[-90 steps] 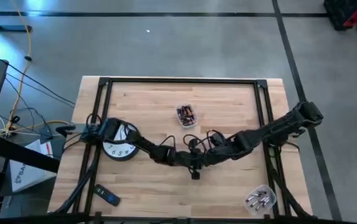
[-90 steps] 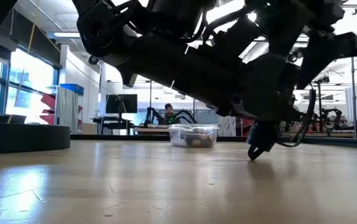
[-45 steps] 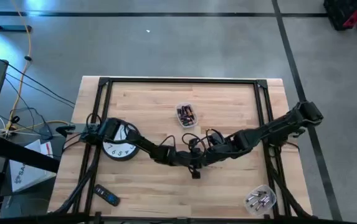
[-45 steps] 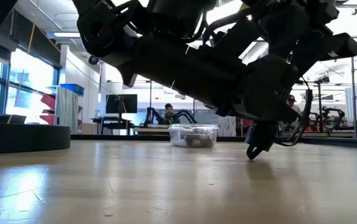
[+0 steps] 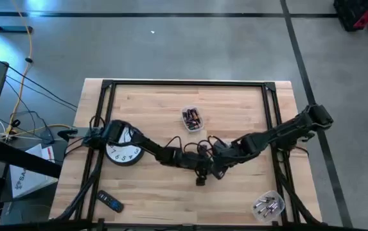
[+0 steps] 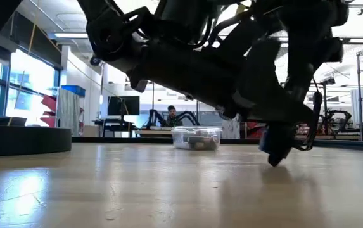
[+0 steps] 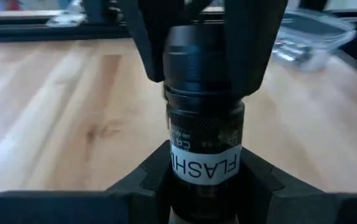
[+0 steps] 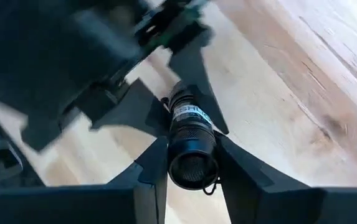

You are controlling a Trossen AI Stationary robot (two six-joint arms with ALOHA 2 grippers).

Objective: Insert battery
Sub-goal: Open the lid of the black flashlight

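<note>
A wooden tabletop carries a clock at left and a clear tub of batteries toward the far side. At the middle, the left pincer and right pincer both clamp a black flashlight, held above the wood.

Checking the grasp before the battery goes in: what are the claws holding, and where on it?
Both hold one flashlight. The left claw grips the labelled end of its body; the right claw clamps the tail end.
</note>
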